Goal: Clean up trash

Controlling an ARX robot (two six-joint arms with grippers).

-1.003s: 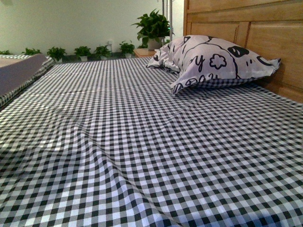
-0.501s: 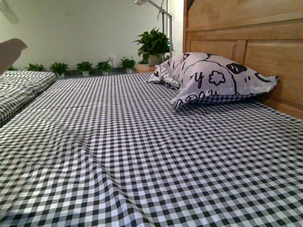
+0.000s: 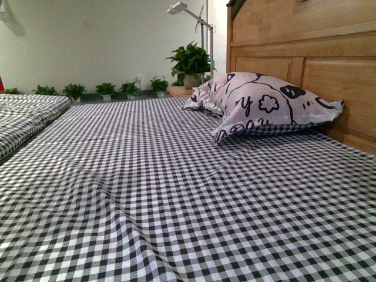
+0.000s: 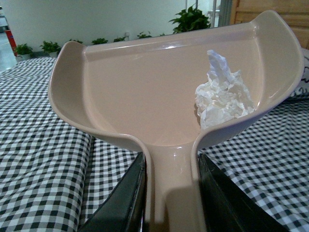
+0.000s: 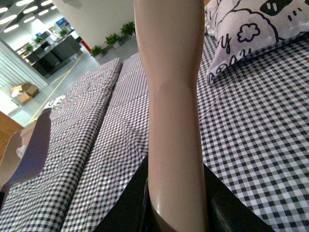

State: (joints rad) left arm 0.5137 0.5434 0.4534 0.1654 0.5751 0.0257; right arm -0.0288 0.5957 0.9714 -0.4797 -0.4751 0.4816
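In the beige plastic dustpan we find the crumpled white tissue wad. Our left pincer clamps the dustpan's handle. Our right pincer grips a beige tapered handle over the checked bed.

Checked bedsheet, wood headboard w/ pillow, white wall, potted plants.

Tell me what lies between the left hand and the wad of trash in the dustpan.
In the left wrist view, only the dustpan's own surface: its handle runs from the left hand into the smooth beige pan floor, bare up to the trash by one side wall.
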